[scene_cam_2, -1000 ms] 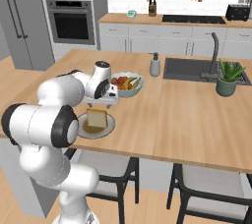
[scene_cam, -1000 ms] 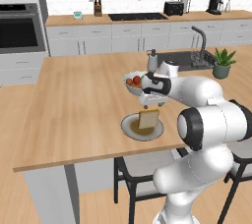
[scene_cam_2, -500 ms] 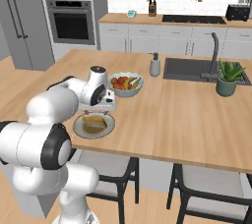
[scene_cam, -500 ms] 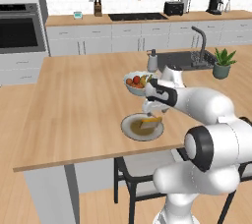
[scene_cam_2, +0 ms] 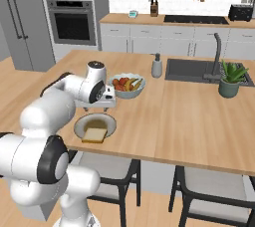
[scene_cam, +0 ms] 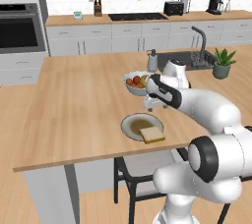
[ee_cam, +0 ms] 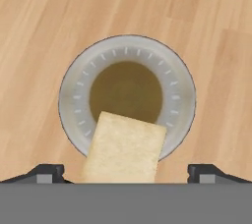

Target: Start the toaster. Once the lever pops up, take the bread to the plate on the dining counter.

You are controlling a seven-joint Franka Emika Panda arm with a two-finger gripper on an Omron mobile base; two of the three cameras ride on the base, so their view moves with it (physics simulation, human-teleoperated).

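Observation:
The bread (scene_cam: 152,134) lies flat on the near edge of the plate (scene_cam: 131,122), partly over its rim, on the dining counter (scene_cam: 74,105). My gripper (scene_cam: 152,106) hangs open just above the plate, holding nothing. From the other side, the gripper (scene_cam_2: 100,104) is above the plate (scene_cam_2: 107,122) and the bread (scene_cam_2: 94,134). In the hand view the bread (ee_cam: 125,149) covers the plate's (ee_cam: 69,100) lower rim, between my spread fingertips (ee_cam: 47,171). The toaster (scene_cam: 173,8) stands far off on the back worktop, and also shows as the toaster (scene_cam_2: 240,12).
A white fruit bowl (scene_cam: 136,82) sits just behind the plate, close to my hand. A soap bottle (scene_cam: 152,62), sink tap (scene_cam: 199,41) and potted plant (scene_cam: 222,63) stand further right. Chairs (scene_cam_2: 107,169) tuck under the counter's near edge.
The bread stood upright just below my fingers on the plate; it has tipped over and now lies flat. My hand has lifted a little above the plate.

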